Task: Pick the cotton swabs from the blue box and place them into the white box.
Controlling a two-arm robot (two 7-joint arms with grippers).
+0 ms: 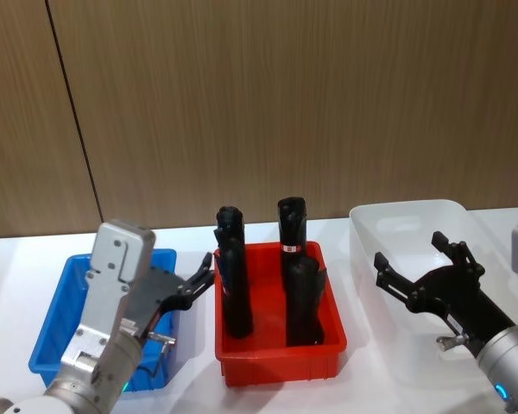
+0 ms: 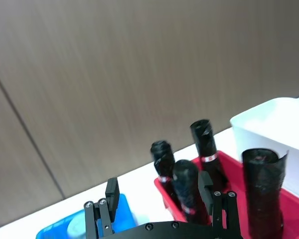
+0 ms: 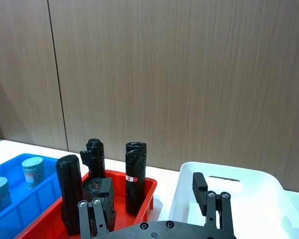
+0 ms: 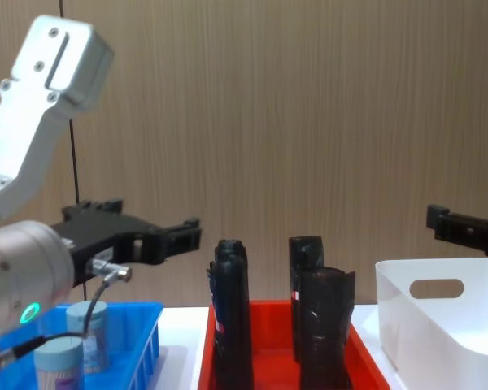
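Observation:
Two cotton swabs jars [image 4: 88, 331] with pale blue lids stand in the blue box [image 4: 150, 341] at the left; in the right wrist view the jars [image 3: 32, 170] show inside that box [image 3: 37, 199]. My left gripper [image 1: 200, 274] hovers open and empty above the blue box's right side, pointing toward the red bin; its fingers [image 2: 112, 191] stand wide apart. The white box [image 1: 397, 216] sits at the right. My right gripper [image 1: 414, 254] hangs open and empty over it, with its fingers [image 3: 199, 181] spread above the rim [image 3: 229, 174].
A red bin [image 1: 276, 358] stands between the two boxes and holds several tall black wrapped cylinders [image 1: 233, 285]. A wooden wall runs close behind the white table [image 1: 17, 259].

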